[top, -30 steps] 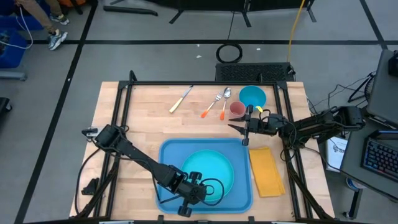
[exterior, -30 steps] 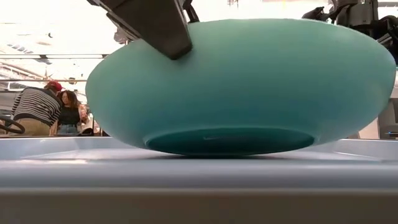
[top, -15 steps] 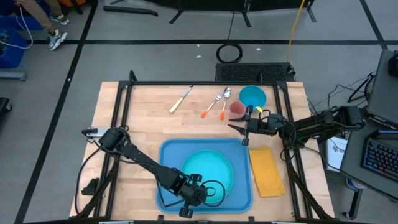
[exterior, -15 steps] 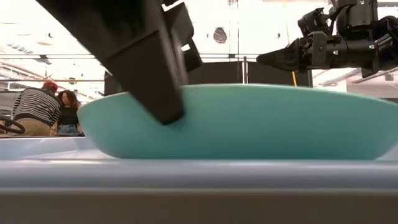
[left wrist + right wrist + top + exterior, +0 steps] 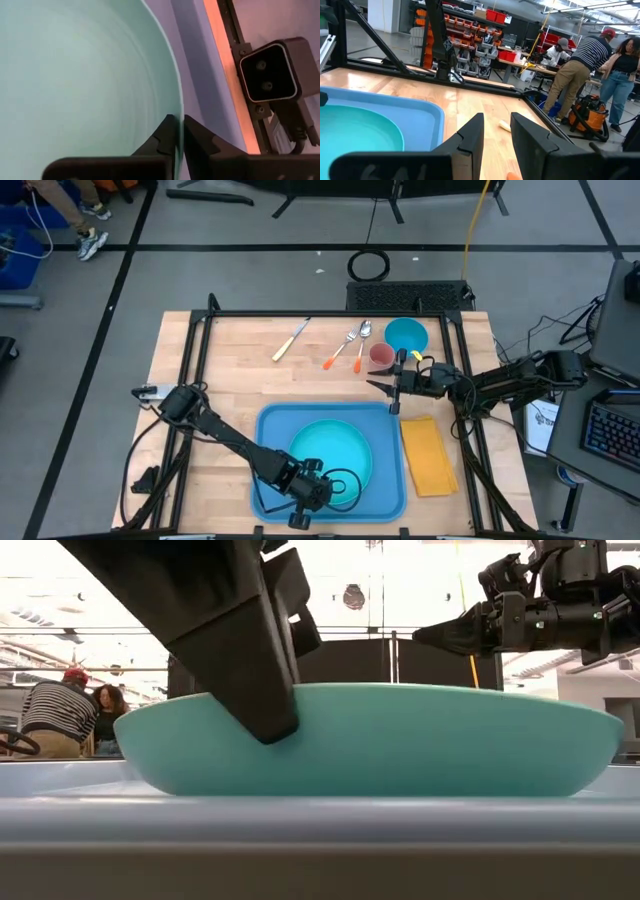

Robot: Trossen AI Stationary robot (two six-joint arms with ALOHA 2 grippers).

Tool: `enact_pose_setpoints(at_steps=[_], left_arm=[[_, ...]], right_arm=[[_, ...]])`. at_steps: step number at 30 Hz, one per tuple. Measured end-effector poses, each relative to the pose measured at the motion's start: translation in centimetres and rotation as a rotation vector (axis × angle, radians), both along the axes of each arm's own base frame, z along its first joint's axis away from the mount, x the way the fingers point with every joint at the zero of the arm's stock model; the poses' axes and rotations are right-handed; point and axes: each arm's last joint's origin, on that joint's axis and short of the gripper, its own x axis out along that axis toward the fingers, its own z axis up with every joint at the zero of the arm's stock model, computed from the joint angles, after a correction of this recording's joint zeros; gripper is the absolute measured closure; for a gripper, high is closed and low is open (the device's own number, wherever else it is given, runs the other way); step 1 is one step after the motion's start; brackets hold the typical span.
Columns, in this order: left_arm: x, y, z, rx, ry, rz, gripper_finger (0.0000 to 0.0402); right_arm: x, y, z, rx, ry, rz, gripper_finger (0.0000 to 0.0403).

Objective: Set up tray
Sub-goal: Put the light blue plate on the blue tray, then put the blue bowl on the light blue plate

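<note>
Low in the high view, the left gripper [image 5: 322, 492] is pinched shut on the near rim of the plate [image 5: 335, 457], which sits flat inside the tray [image 5: 268, 430]; the tray lies at lower centre of the bench [image 5: 230, 370], long axis left to right. Just right of the tray is the napkin [image 5: 430, 454]; above it the right gripper [image 5: 385, 389] hovers at the tray's upper right corner, fingers a little apart and holding nothing. Farthest, at the upper part of the bench, lie the knife [image 5: 291, 339], fork [image 5: 340, 349], spoon [image 5: 362, 343], cup [image 5: 381, 355] and bowl [image 5: 406, 335], all nearer the right arm, so fetching one probably falls to it.
</note>
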Motion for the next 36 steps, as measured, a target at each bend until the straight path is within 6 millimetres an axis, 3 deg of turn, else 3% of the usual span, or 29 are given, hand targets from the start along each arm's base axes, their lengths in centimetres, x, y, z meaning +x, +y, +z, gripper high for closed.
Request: enact_pose_setpoints(at_steps=[23,36], left_arm=[[-0.01,-0.06,0.00,-0.018,0.009,0.026,0.0362],[0.02,-0.22,0.05,-0.042,0.010,0.035,0.0248]], right_arm=[[0.00,0.00,0.00,0.000,0.000,0.000,0.0316],[0.00,0.00,-0.01,0.000,0.001,0.000,0.0316]])
